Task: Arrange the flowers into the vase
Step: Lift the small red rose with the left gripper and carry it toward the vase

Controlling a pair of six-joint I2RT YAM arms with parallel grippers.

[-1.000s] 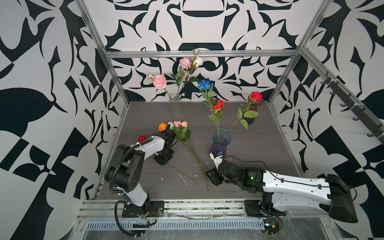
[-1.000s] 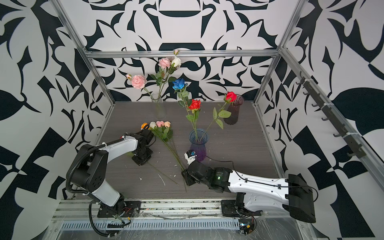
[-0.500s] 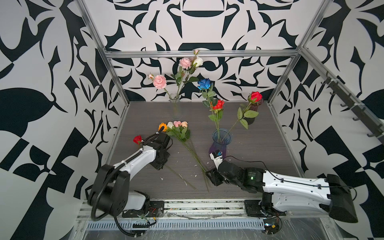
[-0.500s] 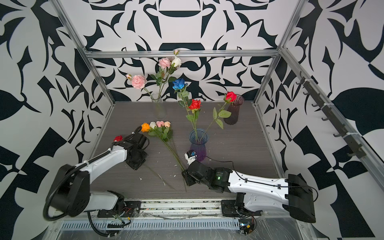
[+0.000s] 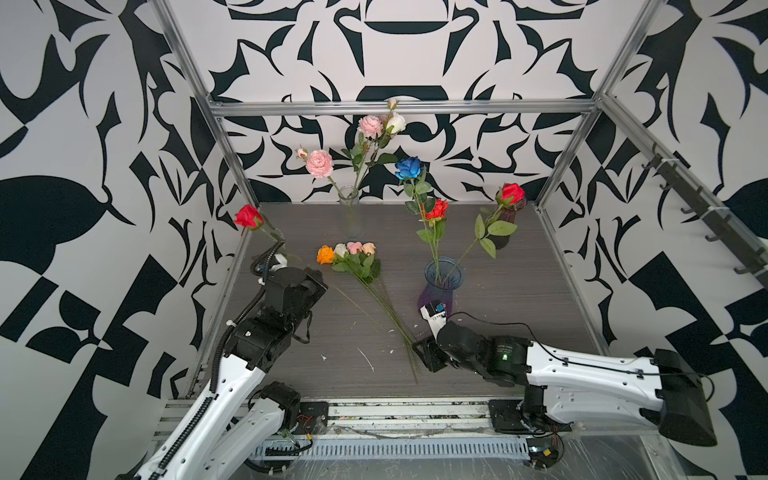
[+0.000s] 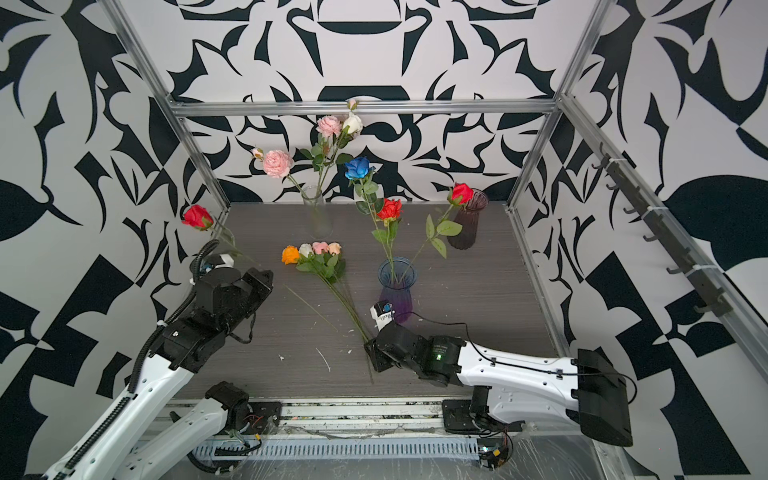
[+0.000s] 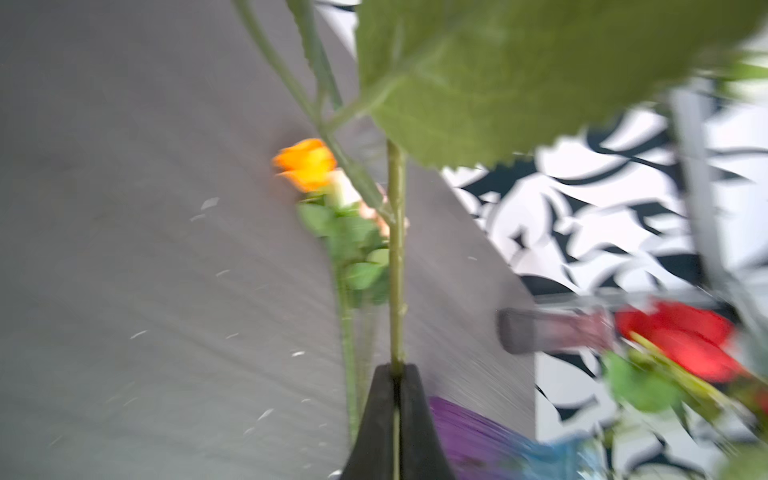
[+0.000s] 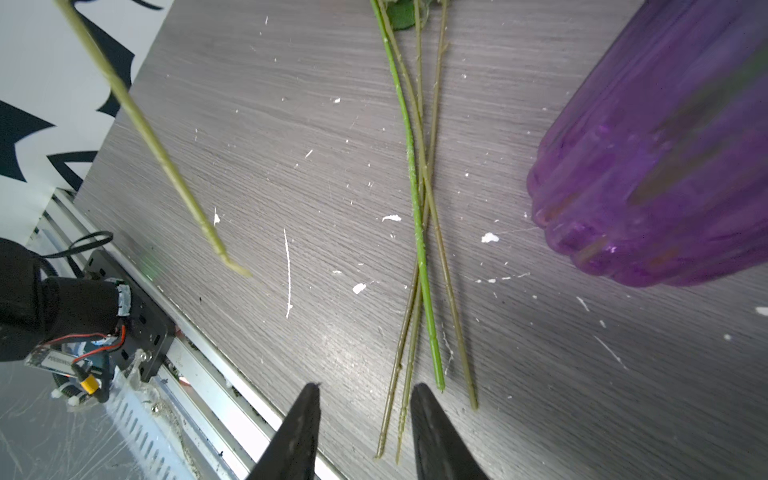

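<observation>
At the left edge of the grey wood-grain table (image 5: pixel 519 299), the left end effector (image 7: pixel 397 374) pinches the green stem of a red artificial rose (image 5: pixel 248 216), head raised, tail slanting down. The right end effector (image 8: pixel 365 390) stands spread and empty, low by the cut ends of the orange, white and pink bunch (image 5: pixel 353 259) lying flat. On the way to the blue-and-purple ribbed glass vase (image 5: pixel 430 296), the long tail could rake that bunch, or the thin stem could swivel in the pinch and miss the crowded mouth.

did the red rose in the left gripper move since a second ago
Yes: the red rose moved up and left in a top view, away from the orange rose.
</observation>
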